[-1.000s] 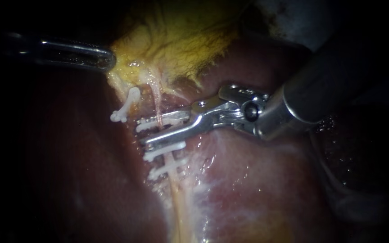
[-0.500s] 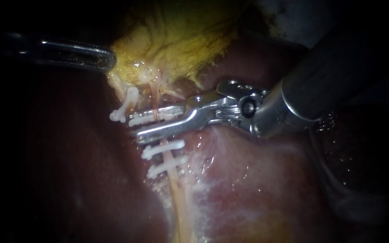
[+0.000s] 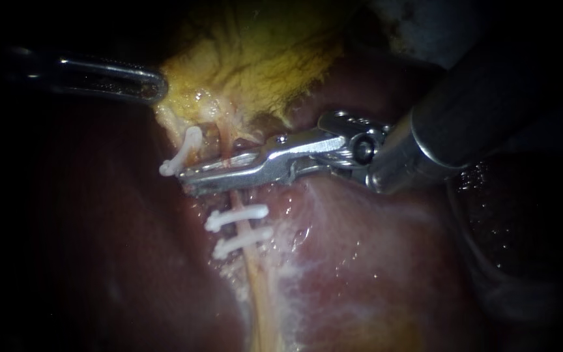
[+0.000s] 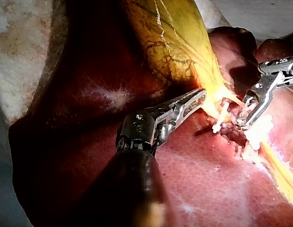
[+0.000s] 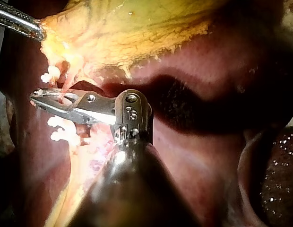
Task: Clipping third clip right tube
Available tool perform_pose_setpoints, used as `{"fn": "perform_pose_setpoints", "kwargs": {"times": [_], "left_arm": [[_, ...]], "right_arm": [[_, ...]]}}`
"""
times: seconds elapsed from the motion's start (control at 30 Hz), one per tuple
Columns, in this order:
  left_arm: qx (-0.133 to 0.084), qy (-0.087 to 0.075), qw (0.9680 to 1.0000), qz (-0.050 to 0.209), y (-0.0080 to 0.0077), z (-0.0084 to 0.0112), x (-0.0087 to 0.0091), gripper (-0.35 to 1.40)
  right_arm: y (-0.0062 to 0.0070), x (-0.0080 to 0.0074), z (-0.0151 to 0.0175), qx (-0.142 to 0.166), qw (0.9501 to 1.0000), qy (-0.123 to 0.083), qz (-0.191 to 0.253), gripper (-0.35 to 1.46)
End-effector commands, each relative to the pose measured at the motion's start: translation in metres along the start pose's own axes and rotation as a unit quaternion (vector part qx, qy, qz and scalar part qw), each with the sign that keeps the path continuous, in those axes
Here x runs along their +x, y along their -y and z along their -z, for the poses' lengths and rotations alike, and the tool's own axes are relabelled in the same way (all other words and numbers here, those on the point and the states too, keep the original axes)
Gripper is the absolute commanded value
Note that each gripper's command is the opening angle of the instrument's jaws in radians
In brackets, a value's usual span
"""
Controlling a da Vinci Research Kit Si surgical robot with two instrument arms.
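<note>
— The left instrument (image 3: 154,85): what are its slim steel jaws doing?
— They're clamped on the rim of the yellow, veined gallbladder (image 3: 255,58), left of the thin, pale-orange right tube (image 3: 249,241). The tips are partly buried.
— And nearer the tube?
— A bent white plastic clip (image 3: 180,153) sits just left of it. Two straight white clips (image 3: 236,217) cross it.
— The right instrument (image 3: 189,181)?
— Its shiny jaws are closed across the tube, between those clips and the gallbladder. Whatever lies inside them is hidden. Glossy red liver (image 3: 373,261) lies right of the tube.
</note>
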Motion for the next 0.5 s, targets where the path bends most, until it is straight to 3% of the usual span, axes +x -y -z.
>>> {"fn": "perform_pose_setpoints", "kwargs": {"times": [0.03,0.2,0.5], "left_arm": [[0.0,0.0,1.0,0.0,0.0,0.0,0.0,-0.35],[0.0,0.0,1.0,0.0,0.0,0.0,0.0,-0.35],[0.0,0.0,1.0,0.0,0.0,0.0,0.0,-0.35]], "right_arm": [[-0.0001,0.0,0.0,0.002,1.0,0.004,-0.003,-0.35],[-0.0003,0.0,0.0002,0.012,0.9998,0.017,-0.002,-0.35],[-0.0005,-0.0001,0.0003,0.011,0.9998,0.017,-0.001,-0.35]]}}
